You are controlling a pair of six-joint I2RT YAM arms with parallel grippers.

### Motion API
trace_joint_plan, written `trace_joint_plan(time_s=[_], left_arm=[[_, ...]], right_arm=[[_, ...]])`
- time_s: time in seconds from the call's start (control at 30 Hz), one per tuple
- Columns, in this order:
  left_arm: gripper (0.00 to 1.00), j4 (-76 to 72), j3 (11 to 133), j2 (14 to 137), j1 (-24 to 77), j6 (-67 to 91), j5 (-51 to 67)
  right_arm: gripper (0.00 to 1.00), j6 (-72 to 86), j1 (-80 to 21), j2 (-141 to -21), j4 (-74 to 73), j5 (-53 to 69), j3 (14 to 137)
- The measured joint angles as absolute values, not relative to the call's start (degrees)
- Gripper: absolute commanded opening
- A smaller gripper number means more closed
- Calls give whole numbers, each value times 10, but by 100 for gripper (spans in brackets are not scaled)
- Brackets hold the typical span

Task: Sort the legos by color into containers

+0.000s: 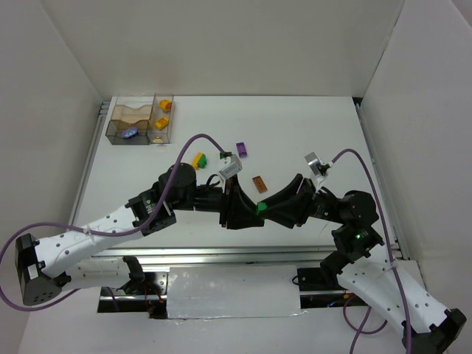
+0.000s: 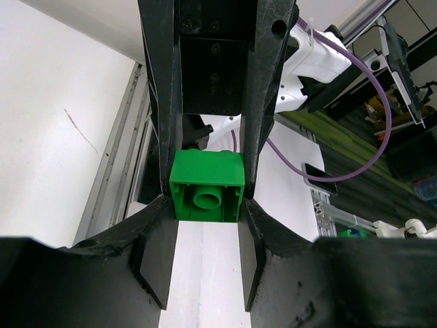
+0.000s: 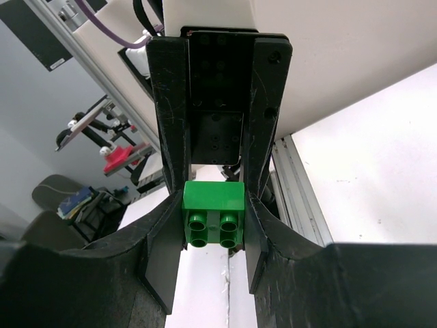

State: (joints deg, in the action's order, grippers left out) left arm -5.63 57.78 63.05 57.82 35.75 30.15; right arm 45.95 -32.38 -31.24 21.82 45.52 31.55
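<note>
A small green plastic lego brick (image 1: 260, 208) is held above the white bench (image 1: 310, 133), pinched at once by the left claw (image 2: 207, 229) and the right claw (image 3: 214, 236), both closed on it. This is presumably a handover toward the smoky-grey transparent plastic bins (image 1: 110, 131), side by side at far left.

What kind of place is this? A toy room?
Probably a robot lab, not a playroom: robot arms bolted at a white-walled table, purple cables, the left pincer and right pincer both gripping one green lego brick.
</note>
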Motion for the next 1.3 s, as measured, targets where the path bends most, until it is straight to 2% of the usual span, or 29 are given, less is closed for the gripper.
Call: trace_joint_plan(time_s=[0.03, 0.13, 0.17, 0.2, 0.23, 0.27, 0.3, 0.33, 0.37, 0.67, 0.8, 0.9, 1.03, 1.17, 1.3], left_arm=[[45, -56, 578, 630, 578, 357, 301], [26, -53, 579, 630, 578, 355, 300], [11, -51, 580, 630, 578, 354, 298], [4, -48, 582, 630, 578, 352, 298], [0, -45, 584, 630, 578, 349, 296], [0, -42, 587, 630, 579, 348, 295], [0, -39, 589, 631, 579, 347, 293], [0, -37, 592, 632, 580, 346, 292], [0, -38, 594, 633, 580, 345, 289], [0, -26, 596, 632, 579, 329, 265], [0, 6, 598, 627, 557, 316, 246], [0, 47, 604, 613, 481, 313, 223], [0, 121, 648, 625, 340, 311, 137], [0, 193, 733, 694, 235, 301, -16], [0, 219, 814, 788, 155, 303, -107]], right_arm=[[0, 460, -324, -313, 218, 456, 316], [0, 460, -324, -314, 219, 457, 316], [1, 461, -324, -315, 220, 458, 316], [9, 462, -324, -316, 222, 458, 316], [19, 462, -324, -316, 224, 458, 316], [39, 462, -324, -316, 227, 458, 315], [85, 463, -324, -316, 230, 457, 315], [97, 467, -324, -315, 231, 456, 315], [100, 466, -324, -314, 232, 456, 314], [100, 453, -324, -289, 212, 433, 311], [100, 433, -324, -267, 166, 379, 312], [100, 419, -324, -245, 99, 297, 312], [100, 412, -324, -226, 26, 196, 312], [100, 408, -324, -223, -1, 161, 310], [100, 397, -324, -223, -18, 156, 303]])
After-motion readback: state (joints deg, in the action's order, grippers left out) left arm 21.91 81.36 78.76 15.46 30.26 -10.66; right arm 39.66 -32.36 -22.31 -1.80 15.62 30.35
